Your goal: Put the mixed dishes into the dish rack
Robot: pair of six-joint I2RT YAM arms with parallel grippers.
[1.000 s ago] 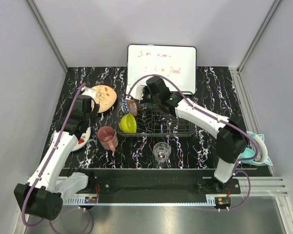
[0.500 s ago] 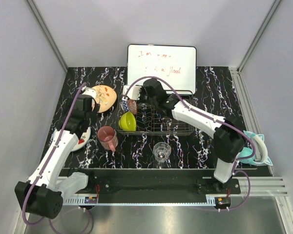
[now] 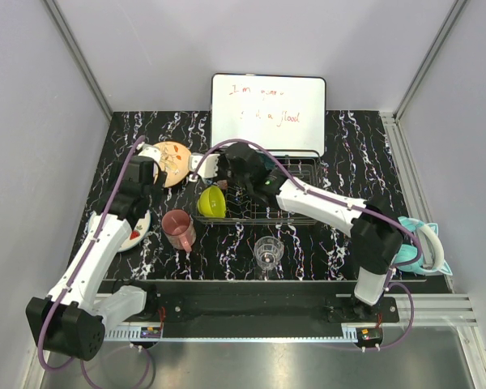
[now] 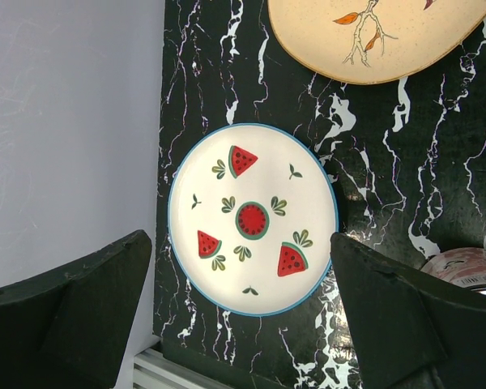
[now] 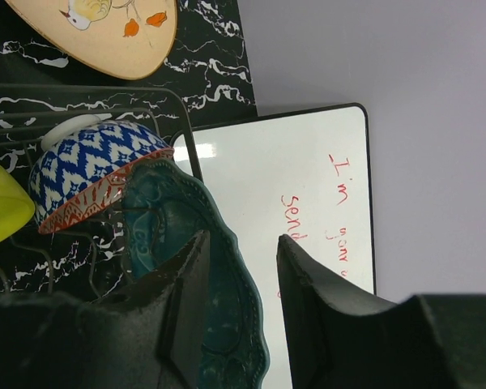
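Where the table's near strip begins, the first entry is the clear glass (image 3: 268, 251), upright and alone in front of the dish rack (image 3: 301, 212). It is judged light, brittle and slick, best taken across its wall below the rim, with free table all round. Next is the pink mug (image 3: 178, 228), upright, just left of the rack; it looks stiff and fairly weighty, and the wall or rim offers purchase. Beside it, at the table's left edge by the wall, the white plate with red slices (image 4: 251, 219) lies flat, face up. It is glazed, hard and probably slippery, graspable only at its rim. The wall side leaves scant finger room, so the inboard rim looks the better hold. The left gripper (image 4: 237, 239) hangs over it, fingers spread wide, holding nothing. The rack holds three dishes:
- the lime-green bowl (image 3: 211, 203) at the left end
- the patterned bowl (image 5: 97, 174), tipped on its side at the far-left corner
- the teal plate (image 5: 215, 259) on edge, touching or just beside that bowl

The right gripper (image 5: 243, 237) straddles the teal plate's scalloped rim, fingers partly spread with a gap on one side, apparently gripping nothing. The rack's right half appears free where the arm does not hide it. Farther left, the peach plate (image 3: 175, 160) lies outside the rack. Farthest, the whiteboard (image 3: 267, 113) stands close behind the rack, limiting reach there.
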